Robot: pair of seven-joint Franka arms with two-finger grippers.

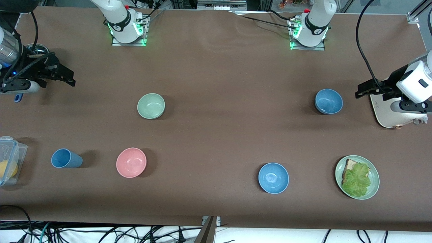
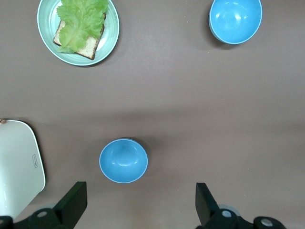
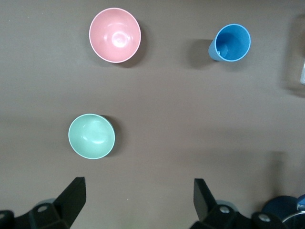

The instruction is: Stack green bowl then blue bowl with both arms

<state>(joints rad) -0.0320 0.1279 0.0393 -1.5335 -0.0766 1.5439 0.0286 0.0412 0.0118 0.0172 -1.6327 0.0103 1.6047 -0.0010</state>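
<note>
Toward each table end from the green bowl [image 1: 151,106], the left gripper [image 1: 366,90] and right gripper [image 1: 64,77] hover wide open, empty, ready; the blue bowl [image 1: 328,101] is unstacked.

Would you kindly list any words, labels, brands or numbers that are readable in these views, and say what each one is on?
No text can be read in any view.
White board, under the left gripper at the left arm's end of the table: a small printed mark near its edge, too small to read.
Arm bases: a round dark emblem on each, illegible.
</note>
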